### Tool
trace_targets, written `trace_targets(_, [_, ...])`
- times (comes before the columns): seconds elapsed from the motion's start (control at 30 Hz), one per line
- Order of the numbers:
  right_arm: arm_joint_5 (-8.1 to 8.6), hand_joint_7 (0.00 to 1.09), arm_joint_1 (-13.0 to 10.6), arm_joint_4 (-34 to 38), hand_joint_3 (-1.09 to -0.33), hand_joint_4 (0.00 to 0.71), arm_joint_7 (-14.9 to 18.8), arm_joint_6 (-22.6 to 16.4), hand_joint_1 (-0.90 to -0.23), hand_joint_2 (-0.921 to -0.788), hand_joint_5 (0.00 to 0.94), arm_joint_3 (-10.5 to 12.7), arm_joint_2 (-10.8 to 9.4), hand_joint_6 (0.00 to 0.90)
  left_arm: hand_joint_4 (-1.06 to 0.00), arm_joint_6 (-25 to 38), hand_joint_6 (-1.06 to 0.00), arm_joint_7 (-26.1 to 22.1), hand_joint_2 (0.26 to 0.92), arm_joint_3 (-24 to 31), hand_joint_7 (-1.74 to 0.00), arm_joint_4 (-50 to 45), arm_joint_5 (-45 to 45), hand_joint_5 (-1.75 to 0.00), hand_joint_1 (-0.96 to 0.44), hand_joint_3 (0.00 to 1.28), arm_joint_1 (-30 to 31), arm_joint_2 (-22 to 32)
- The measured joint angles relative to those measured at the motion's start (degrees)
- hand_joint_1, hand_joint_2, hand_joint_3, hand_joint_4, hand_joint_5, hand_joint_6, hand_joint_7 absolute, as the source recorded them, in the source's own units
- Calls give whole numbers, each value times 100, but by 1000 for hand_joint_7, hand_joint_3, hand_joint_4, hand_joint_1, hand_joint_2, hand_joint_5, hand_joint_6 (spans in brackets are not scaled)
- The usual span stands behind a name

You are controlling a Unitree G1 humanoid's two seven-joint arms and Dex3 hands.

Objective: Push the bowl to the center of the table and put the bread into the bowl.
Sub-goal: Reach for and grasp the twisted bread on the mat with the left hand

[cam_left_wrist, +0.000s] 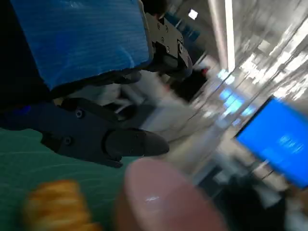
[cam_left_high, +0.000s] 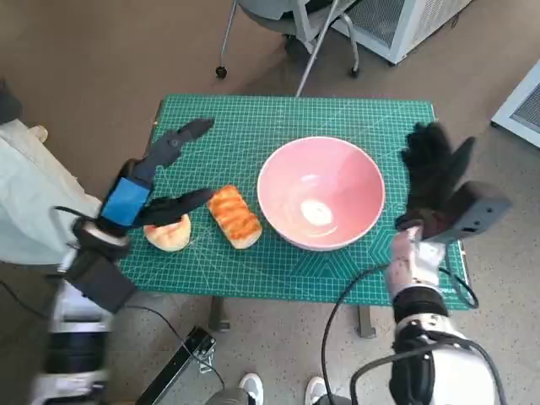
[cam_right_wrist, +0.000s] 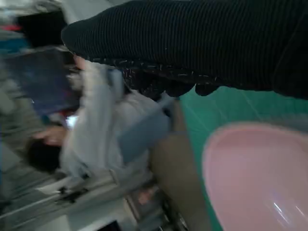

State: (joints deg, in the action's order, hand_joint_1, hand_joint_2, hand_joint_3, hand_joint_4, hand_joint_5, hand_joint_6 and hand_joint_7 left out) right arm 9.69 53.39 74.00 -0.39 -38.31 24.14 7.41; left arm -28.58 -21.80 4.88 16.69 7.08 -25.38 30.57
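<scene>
Pink and glossy, the bowl (cam_left_high: pixel 321 193) stands on the green mat (cam_left_high: pixel 253 126) that covers the table, a little to the right of the middle, with nothing in it. Just to its left lies the bread (cam_left_high: pixel 234 216), a golden-brown toasted piece set at a slant, close to the bowl's rim but apart from it. A paler round bun (cam_left_high: pixel 168 233) lies left of the bread, near the table's front edge.

The left hand (cam_left_high: pixel 156 186) hovers over the table's left side with its fingers spread wide and nothing held; one finger reaches toward the far left corner and another lies above the bun, its tip near the bread. In the left wrist view the fingers (cam_left_wrist: pixel 96 139) are apart above the mat, with the bread (cam_left_wrist: pixel 55 209) blurred beyond them.

The right hand (cam_left_high: pixel 432 177) stands just beside the bowl's right rim, fingers up and splayed, holding nothing; whether it touches the rim cannot be told. In the right wrist view a person (cam_right_wrist: pixel 101 130) in pale clothing shows beyond the table.
</scene>
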Motion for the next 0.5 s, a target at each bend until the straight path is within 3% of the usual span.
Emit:
trace_targets(0.2, [-365,704,9,-326,-779,347,358,-987,-554,-921,34,-456,184,147,-449,35,-379,-630,894,-395,-300,680,158,-8,-325,24,-465,427])
trace_targets(0.37, [-343,738,9,-731,-763,358,1110,-1741,-561,-921,24,-724,283,142,-457,2,-438,-1093,845,-860,-266,1245,477,-5,-268,4,-1005,607])
trace_targets(0.5, [-219,753,-1,-1100,-763,361,1635,-2208,-524,-921,20,-863,324,132,-460,-88,-492,-1293,806,-1213,-196,1647,823,-2,-225,1,-1409,666])
